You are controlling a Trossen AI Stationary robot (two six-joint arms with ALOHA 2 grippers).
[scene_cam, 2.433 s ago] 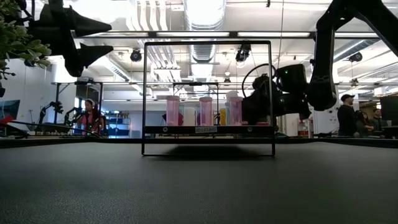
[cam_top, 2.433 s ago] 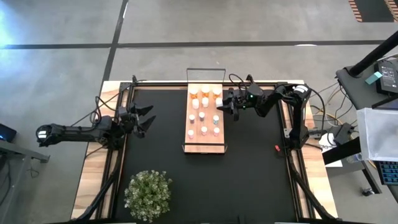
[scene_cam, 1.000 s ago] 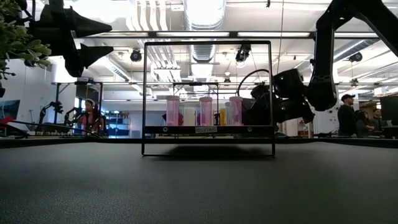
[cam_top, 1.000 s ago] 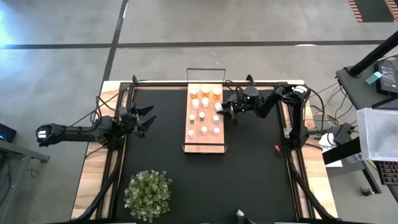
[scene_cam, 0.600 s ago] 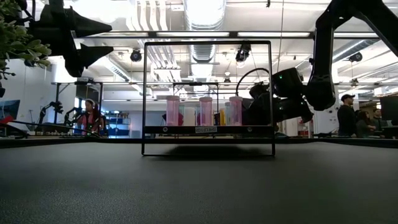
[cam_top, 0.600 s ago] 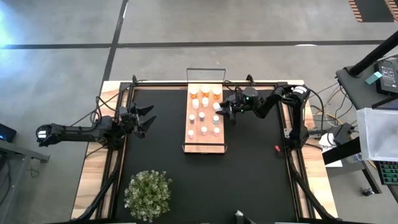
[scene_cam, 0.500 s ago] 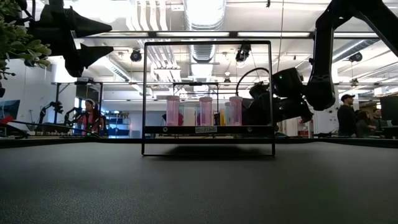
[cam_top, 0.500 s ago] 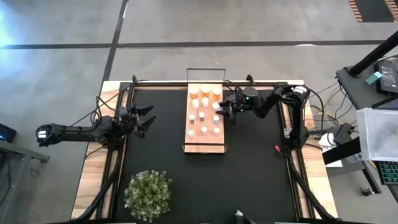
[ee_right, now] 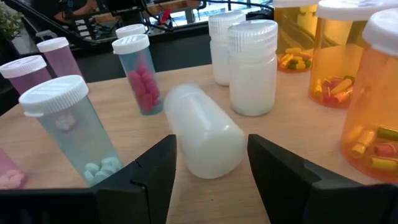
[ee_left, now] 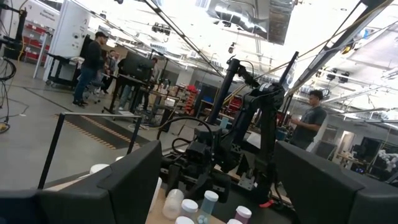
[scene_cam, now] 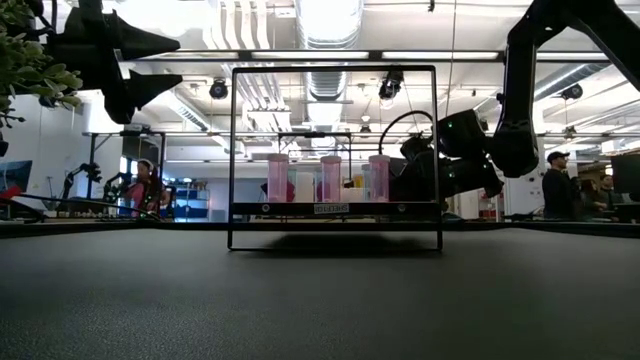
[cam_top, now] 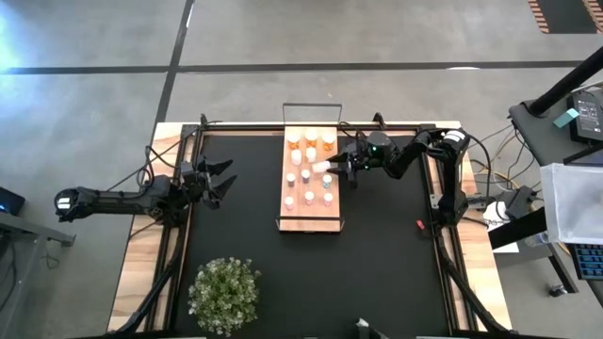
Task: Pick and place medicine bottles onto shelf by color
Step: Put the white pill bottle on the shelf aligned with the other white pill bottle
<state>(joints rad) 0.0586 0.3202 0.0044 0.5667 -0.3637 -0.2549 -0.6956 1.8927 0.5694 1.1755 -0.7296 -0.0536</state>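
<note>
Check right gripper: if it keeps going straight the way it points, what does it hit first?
Likely the white bottle lying tipped on its side on the shelf, right between the right gripper fingers; upright white bottles stand behind it.

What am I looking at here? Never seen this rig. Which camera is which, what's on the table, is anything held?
Two dark robot arms work at a table with a black mat. There are four cameras: one overhead, one at table height, one on each wrist.

On the mat stands a wooden shelf carrying small pill bottles, orange, white, pink and pale blue. A potted plant sits near the left corner.

The left gripper waits open at the mat's left edge, holding nothing. The right gripper is at the shelf's right side. Its wrist camera shows a white bottle lying on its side on the wood between its fingers, which are open and not gripping it.
</note>
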